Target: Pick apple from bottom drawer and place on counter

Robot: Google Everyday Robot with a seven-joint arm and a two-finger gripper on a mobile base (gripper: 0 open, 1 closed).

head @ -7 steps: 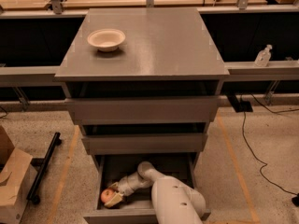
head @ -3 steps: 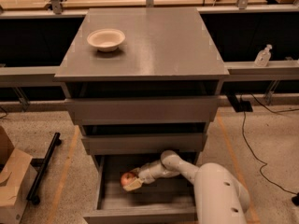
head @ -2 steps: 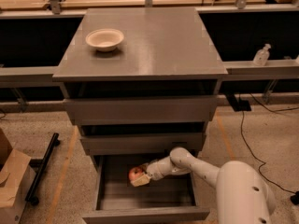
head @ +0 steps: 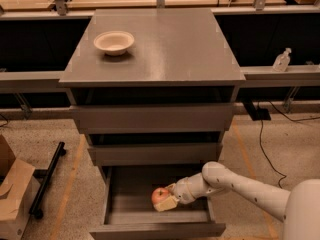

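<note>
Far to the left of the pincer (head: 167,202), a cardboard box (head: 14,194) and a black bar (head: 47,178) are lying on the floor, well out of any lifting path. High above the pincer and to its left, a white bowl (head: 114,42) is sitting on the tabletop (head: 165,49), leaving most of that grey surface bare.

The apple (head: 159,195) is sitting at the pincer's left tip, inside the open bottom drawer (head: 150,230), with the pincer closed around it. I cannot tell whether it is resting on the drawer floor.

The apple is looking firm, light and smooth-skinned, so it is probably needing a moderate hold across its widest part to avoid slipping or bruising.

Directly above the pincer, the middle drawer (head: 155,154) and top drawer (head: 152,119) are shut, so the lift is likely needing to come outward before rising. To the right the arm (head: 240,184) is reaching in. Up and far right, a bottle (head: 281,60) is standing on a ledge.
</note>
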